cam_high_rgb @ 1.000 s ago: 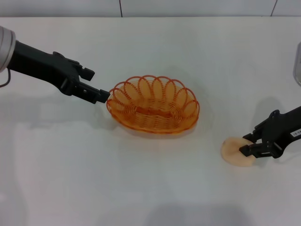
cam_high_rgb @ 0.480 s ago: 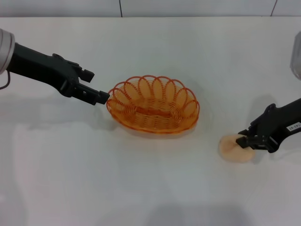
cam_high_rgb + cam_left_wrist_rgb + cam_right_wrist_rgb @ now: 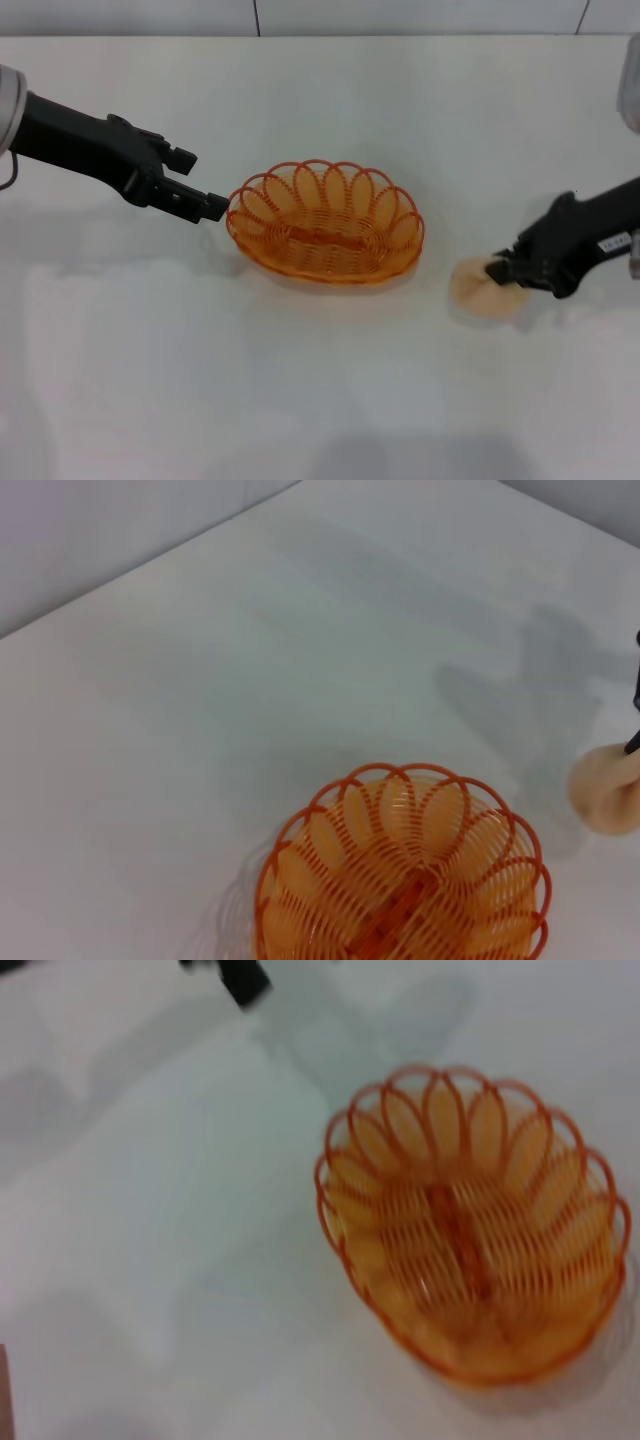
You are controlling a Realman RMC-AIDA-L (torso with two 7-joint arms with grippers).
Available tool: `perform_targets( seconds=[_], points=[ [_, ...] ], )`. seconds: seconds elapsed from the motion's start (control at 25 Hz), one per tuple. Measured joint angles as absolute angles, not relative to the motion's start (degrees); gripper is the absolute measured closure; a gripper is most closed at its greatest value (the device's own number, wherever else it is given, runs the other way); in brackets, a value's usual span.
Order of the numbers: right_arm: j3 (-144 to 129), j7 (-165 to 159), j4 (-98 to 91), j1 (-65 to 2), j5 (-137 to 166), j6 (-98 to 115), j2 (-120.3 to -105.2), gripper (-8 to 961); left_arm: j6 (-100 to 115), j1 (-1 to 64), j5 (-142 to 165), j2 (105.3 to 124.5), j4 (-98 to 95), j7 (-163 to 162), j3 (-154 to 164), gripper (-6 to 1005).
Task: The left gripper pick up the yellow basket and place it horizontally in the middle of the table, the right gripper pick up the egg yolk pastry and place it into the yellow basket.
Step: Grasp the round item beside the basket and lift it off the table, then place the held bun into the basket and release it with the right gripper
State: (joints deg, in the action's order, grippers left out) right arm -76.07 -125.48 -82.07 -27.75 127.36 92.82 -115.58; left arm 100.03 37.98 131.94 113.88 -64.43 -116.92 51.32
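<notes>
The yellow basket lies lengthwise across the middle of the white table. My left gripper is open just off the basket's left rim, its lower fingertip close to the rim. My right gripper is shut on the egg yolk pastry and holds it a little above the table, to the right of the basket. The left wrist view shows the basket and the pastry. The right wrist view shows the basket and the far left gripper.
A grey wall runs along the table's far edge. Bare tabletop lies between the pastry and the basket and along the front.
My right gripper has lifted the pastry and carried it left toward the basket. My left gripper has stayed just to the left of the basket's rim.
</notes>
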Motion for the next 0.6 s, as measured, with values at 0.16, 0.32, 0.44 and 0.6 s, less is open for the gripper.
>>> perform_targets(
  seconds=[0.16,0.32,0.44,0.6],
  points=[
    [-76.1,-127.0,-83.9,-29.0,125.8,92.6,-115.59,904,100.0,37.8,131.9,113.88,-64.5,-116.9,51.3,129],
    [-76.6,-127.3,-83.6,-31.5,124.2,90.9,-115.73,914,100.0,37.8,131.9,113.88,-64.5,-116.8,51.3,129],
    [-78.5,-127.4,-82.5,-33.3,123.4,87.9,-115.83,915,100.0,38.0,131.9,113.92,-64.5,-116.8,51.3,129],
    [-82.1,-127.3,-81.0,-34.8,122.8,82.7,-115.84,916,100.0,38.1,131.9,114.00,-64.7,-116.8,51.3,129]
  ],
)
